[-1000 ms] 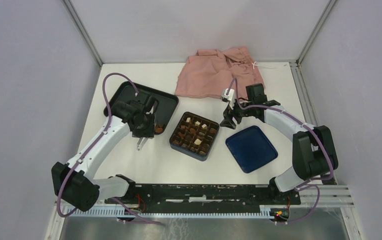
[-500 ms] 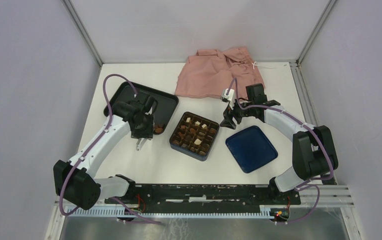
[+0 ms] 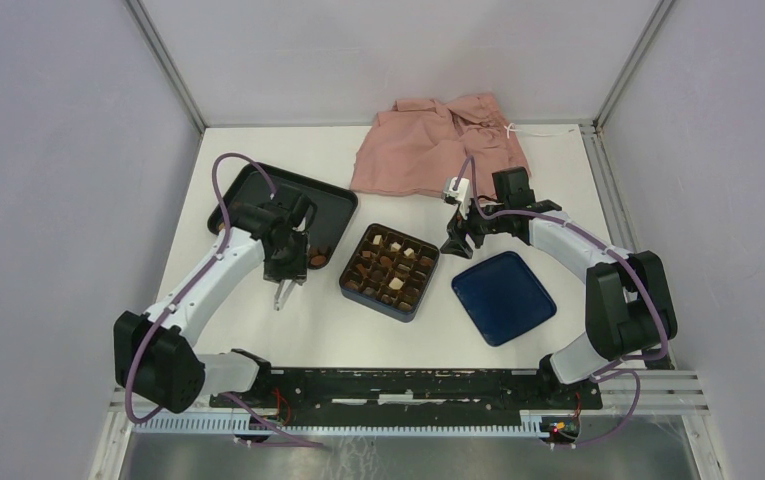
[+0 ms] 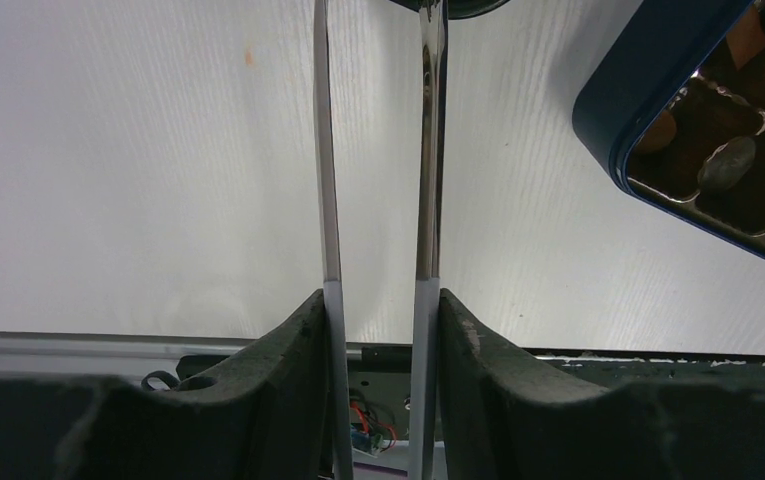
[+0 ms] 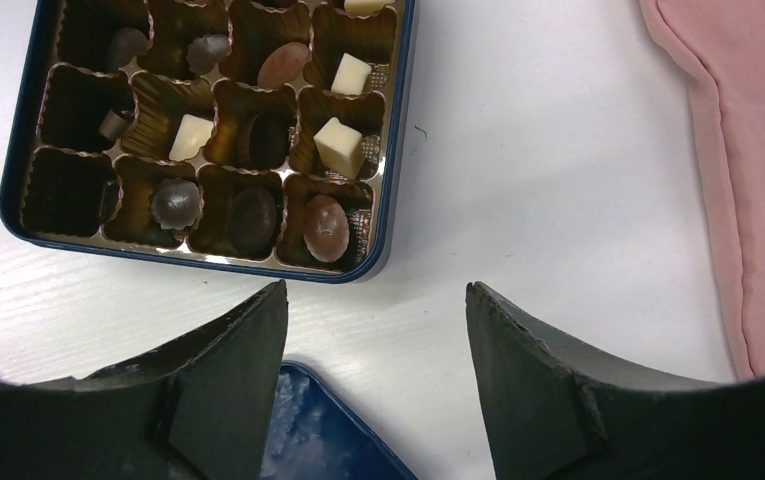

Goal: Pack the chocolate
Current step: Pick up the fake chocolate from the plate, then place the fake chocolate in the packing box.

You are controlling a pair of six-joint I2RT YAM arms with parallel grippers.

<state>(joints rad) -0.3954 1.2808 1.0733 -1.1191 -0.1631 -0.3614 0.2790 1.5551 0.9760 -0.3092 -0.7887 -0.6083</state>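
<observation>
Several chocolate pieces, dark, tan and white, lie in the cells of the dark blue box at mid-table. A few brown pieces lie in the near corner of the black tray. My left gripper hangs at the tray's near edge, shut on metal tweezers. In the left wrist view the gripper clamps the tweezers, whose two blades stand apart and run out of the frame's top. My right gripper is open and empty, beside the box's far right corner. The right wrist view shows the gripper and white chocolate.
The box's blue lid lies flat to the right of the box, its corner under my right fingers. A pink garment is heaped at the back, its edge behind my right gripper.
My left arm has shifted slightly towards the near edge, with the tweezers still in its grip. The right arm has not moved.
</observation>
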